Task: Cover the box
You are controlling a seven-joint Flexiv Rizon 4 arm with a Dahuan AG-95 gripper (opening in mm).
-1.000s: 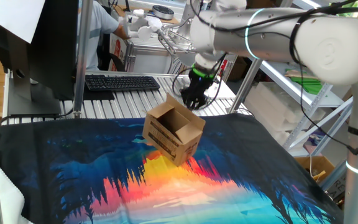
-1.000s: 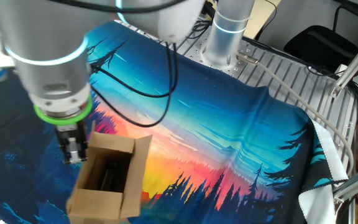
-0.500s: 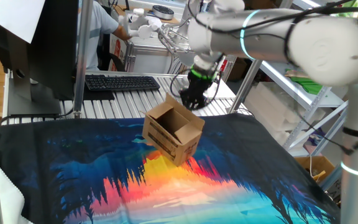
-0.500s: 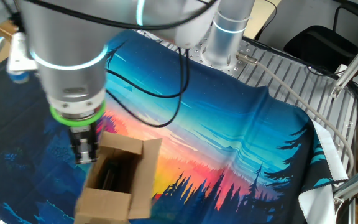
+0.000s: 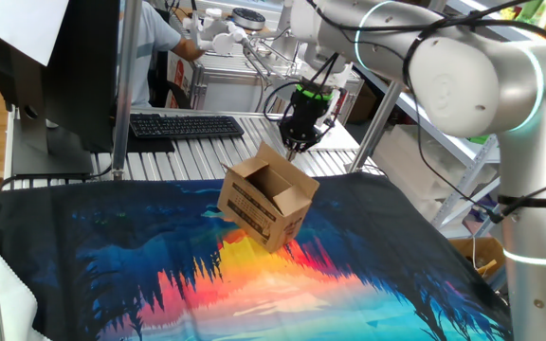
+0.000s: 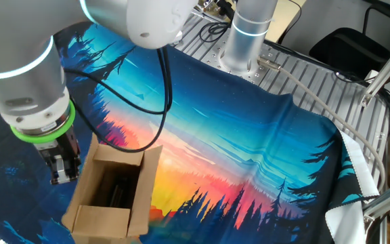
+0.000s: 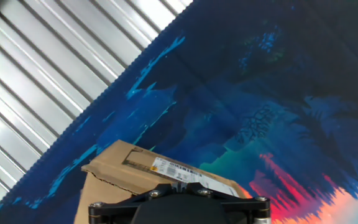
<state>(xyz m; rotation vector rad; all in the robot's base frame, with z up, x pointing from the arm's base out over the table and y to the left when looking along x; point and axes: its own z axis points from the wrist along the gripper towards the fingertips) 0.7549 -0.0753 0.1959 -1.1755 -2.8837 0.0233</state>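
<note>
We see the box [image 5: 266, 201] resting on the colourful cloth [image 5: 254, 275] that covers the desk [image 5: 207, 156]. The box sits toward the far edge of the cloth in one fixed view, standing upright with its open top facing up. Black printed text shows on its near side wall. In the other fixed view the box [image 6: 110, 196] lies near the lower left corner of the picture, top open, with a dark interior and one flap standing up along its right side.

We find the fingers [image 5: 297, 145] pointing down, just above the raised rear flap of the box in one fixed view. They are pressed together and hold nothing. In the other fixed view the fingers [image 6: 63, 177] hang beside the left edge of the open box, below the green ring of the wrist; we cannot tell from this view whether they touch the cardboard.

The hand view looks down on a cardboard flap [image 7: 160, 171] bearing a white label, with the blue part of the cloth [image 7: 260, 81] beyond it and the ribbed metal desk surface [image 7: 48, 74] at the upper left. The fingers themselves show at the bottom centre of that picture.

A black keyboard [image 5: 186, 125] lies on the desk behind the cloth, well apart from the box.
</note>
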